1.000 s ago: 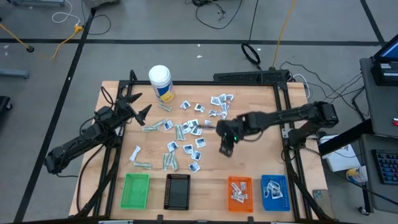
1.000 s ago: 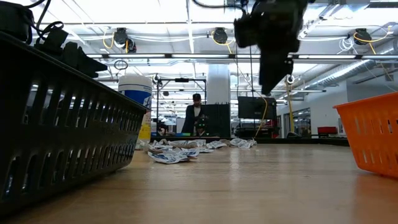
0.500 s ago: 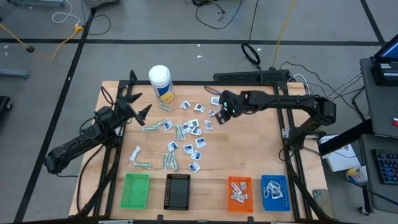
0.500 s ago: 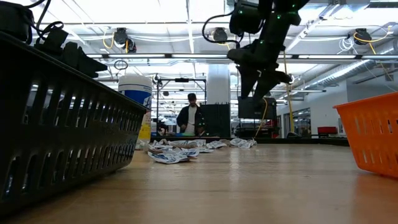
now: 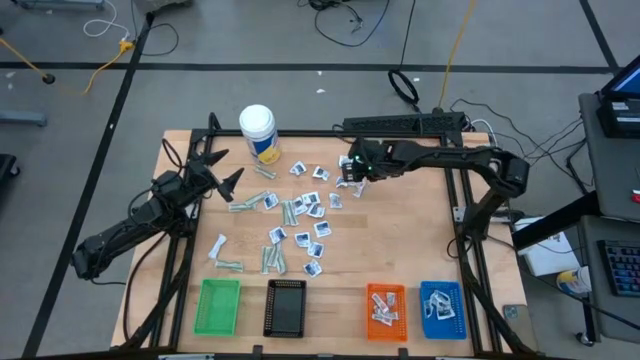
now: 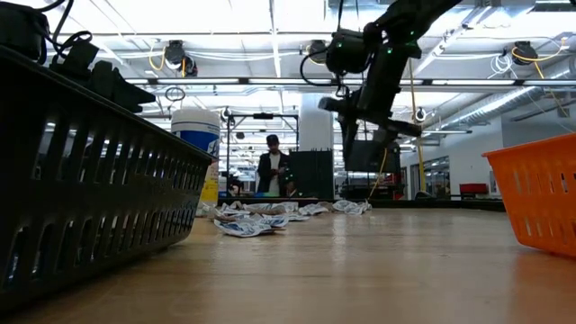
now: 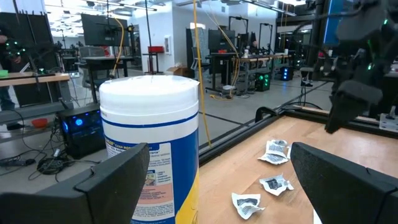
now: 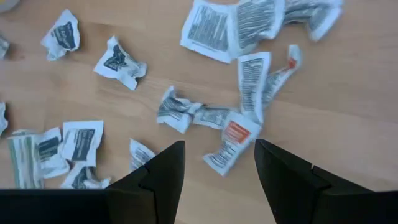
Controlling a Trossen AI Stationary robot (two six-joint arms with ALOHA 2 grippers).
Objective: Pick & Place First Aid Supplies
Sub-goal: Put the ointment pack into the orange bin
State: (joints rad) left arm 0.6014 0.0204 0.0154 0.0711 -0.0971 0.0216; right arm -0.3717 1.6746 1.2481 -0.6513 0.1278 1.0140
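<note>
1. High view: wooden table (image 5: 400, 250) ringed by a dark metal frame. Scattered across its middle, from about 10 o'clock through centre to 1 o'clock, small flat white-and-blue first aid sachets (image 5: 310, 205) mixed with longer pale grey-green wrapped strips (image 5: 245, 205). Tall white plastic bottle with a yellow label (image 5: 258, 132) upright at 11 o'clock. Along the 6 o'clock edge, four rectangular slotted plastic trays: green tray (image 5: 218, 306), black tray (image 5: 287, 307), orange tray (image 5: 385, 308) with packets inside, blue tray (image 5: 442, 308) with packets inside. Right gripper (image 5: 352, 172) stretched in from 3 o'clock, above the sachets at 1 o'clock. Left gripper (image 5: 222, 168) waiting at 9 o'clock, fingers spread wide, near the bottle.

2. Low view: right gripper (image 6: 360, 135) hanging well above the wood, clear of the crumpled sachets (image 6: 252, 220) lying far back. Black tray wall (image 6: 90, 189) close at 9 o'clock, orange tray wall (image 6: 540, 202) at 3 o'clock. Far behind, a person (image 6: 273, 171) standing.

3. Left wrist view: bottle (image 7: 152, 149) close ahead, between the wide-apart dark fingers (image 7: 112, 183); loose sachets (image 7: 273, 168) on the wood beyond.

4. Right wrist view: dark fingers (image 8: 165, 171) apart, holding nothing; directly below the gap, a crumpled sachet with red print (image 8: 231, 140), amid other white sachets (image 8: 118, 59) on bare wood.
</note>
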